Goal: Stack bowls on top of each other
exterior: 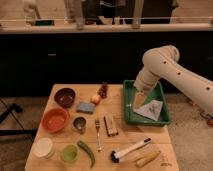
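Near the left edge of the worktop (130,132), a dark maroon bowl (65,96) at the back and, just in front of it, a larger orange-red bowl (55,119). Both upright, close side by side, not stacked. Just right of them a blue sponge (85,107), a metal cup (79,123) and a fork (98,134). Nearer the front, a white round container (43,147) and a green cup (69,152). On the right, well apart from the bowls, the claw (139,98) at the end of the white arm (165,62), high over the left part of the green tray (148,122), near a pale cloth (150,109) inside. Open or closed: impossible to tell.
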Controlling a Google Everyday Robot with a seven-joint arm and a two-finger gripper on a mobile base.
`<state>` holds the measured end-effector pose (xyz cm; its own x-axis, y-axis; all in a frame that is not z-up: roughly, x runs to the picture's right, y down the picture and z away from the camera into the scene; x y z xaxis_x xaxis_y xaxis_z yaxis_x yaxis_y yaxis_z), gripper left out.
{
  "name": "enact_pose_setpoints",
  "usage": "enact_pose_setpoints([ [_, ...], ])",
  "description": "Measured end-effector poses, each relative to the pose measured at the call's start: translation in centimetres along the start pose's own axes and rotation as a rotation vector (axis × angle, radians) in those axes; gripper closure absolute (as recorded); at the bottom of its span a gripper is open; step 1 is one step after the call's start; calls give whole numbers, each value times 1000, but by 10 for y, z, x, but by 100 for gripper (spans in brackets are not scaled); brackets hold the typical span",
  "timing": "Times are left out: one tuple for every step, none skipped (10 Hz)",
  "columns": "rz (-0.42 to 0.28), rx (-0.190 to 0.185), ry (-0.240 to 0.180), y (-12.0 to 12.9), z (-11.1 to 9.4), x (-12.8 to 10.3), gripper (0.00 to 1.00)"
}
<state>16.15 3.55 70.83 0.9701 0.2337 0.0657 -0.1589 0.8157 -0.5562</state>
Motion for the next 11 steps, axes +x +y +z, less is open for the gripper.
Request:
enact_pose_setpoints([
  [3, 1, 0, 0, 0, 1, 20],
  [6, 4, 0, 0, 1, 0, 20],
  [12, 13, -4, -3, 3, -4, 20],
  [12, 19, -11, -7, 5, -15, 20],
  [12, 24, -16, -11, 8, -27, 20],
  [9, 33, -26, -16, 13, -50, 20],
  [7, 41, -36, -19, 17, -73, 20],
  [7, 52, -43, -24, 23, -99, 20],
  [7, 61, -48, -27, 26, -116, 20],
  [7, 79, -55, -34, 32, -144, 20],
  [4, 89, -61, -38, 36, -166, 20],
])
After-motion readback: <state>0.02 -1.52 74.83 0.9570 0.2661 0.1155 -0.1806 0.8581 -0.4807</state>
